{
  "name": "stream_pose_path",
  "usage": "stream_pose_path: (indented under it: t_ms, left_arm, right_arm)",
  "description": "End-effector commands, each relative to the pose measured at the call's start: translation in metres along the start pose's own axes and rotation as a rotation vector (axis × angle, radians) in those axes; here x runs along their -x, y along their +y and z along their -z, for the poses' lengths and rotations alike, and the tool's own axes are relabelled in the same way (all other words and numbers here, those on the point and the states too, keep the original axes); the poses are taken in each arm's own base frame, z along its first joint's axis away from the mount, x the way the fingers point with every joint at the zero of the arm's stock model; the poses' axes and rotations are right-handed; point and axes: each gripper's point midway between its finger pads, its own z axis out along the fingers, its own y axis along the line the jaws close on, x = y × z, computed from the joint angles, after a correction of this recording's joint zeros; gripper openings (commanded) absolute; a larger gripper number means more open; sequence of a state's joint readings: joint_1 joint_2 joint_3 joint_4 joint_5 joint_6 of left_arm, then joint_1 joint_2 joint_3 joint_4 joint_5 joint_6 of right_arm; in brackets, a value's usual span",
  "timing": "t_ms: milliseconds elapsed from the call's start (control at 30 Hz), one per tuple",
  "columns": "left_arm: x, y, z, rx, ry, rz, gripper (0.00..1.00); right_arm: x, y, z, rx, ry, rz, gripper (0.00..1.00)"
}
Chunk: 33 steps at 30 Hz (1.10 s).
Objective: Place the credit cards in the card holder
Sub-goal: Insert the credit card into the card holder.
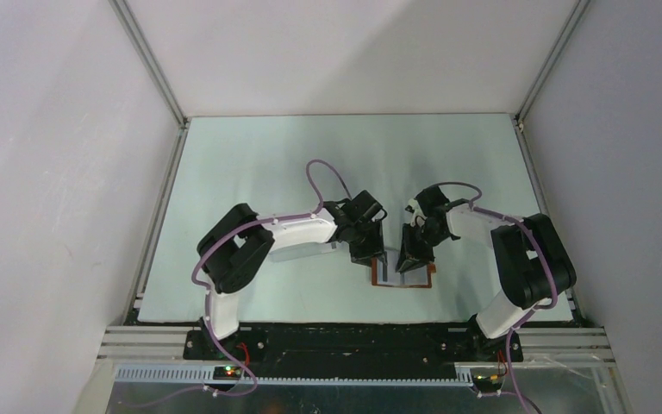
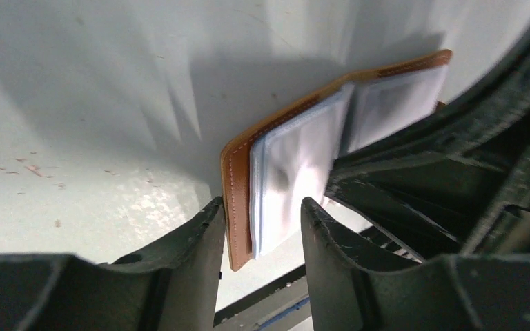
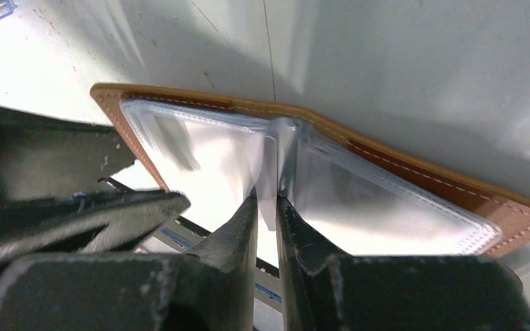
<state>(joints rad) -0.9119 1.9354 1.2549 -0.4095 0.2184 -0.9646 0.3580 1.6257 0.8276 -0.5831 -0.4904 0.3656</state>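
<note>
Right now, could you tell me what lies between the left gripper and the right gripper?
The card holder lies between the left gripper and right gripper, seen in the left wrist view.

I work over a pale green-white table (image 1: 310, 164), matt and flat. Plain grey-white walls close it in on three sides: a back wall (image 1: 345, 52), a left wall (image 1: 43, 172) and a right wall (image 1: 629, 172). Slim aluminium posts (image 1: 148, 59) run up the two far corners. At the near edge I see silver rails (image 1: 138, 343), a black plate (image 1: 353, 341) and a slotted cable duct (image 1: 327, 373). The light is soft and throws broad grey shadows. Close up, the tabletop shows small reddish specks (image 2: 27, 167) and a thin straight seam (image 3: 269, 48).
</note>
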Motion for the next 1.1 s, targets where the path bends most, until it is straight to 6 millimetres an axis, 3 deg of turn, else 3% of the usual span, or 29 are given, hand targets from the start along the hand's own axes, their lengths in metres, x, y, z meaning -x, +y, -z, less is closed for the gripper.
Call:
stream_pose_path:
  t_ms: [0,167,433,533,733,967,1067]
  left_arm:
    - [0.006,-0.075,0.045,-0.224,-0.047,-0.089,0.47]
    - [-0.004,-0.088,0.041,-0.247,-0.012,-0.098,0.41]
    - [-0.009,-0.057,0.014,-0.145,-0.008,-0.062,0.18]
    - [-0.009,-0.053,0.011,-0.134,-0.011,-0.071,0.02]
    - [-0.003,-0.042,0.024,-0.109,-0.052,-0.085,0.00]
    - [0.007,-0.010,0.060,-0.009,-0.113,-0.098,0.00]
    - [0.004,0.001,0.067,0.026,-0.106,-0.100,0.00]
  right_arm:
    - [0.004,0.015,0.003,0.081,-0.015,0.017,0.21]
    - [0.008,0.026,0.015,0.123,-0.053,0.028,0.30]
    - [0.009,0.022,0.036,0.112,-0.105,0.032,0.42]
    - [0.012,0.020,0.044,0.114,-0.130,0.022,0.44]
    - [0.017,0.013,0.058,0.095,-0.179,0.005,0.54]
    - [0.024,0.012,0.067,0.125,-0.217,-0.020,0.79]
    - [0.029,0.017,0.068,0.165,-0.223,-0.031,0.82]
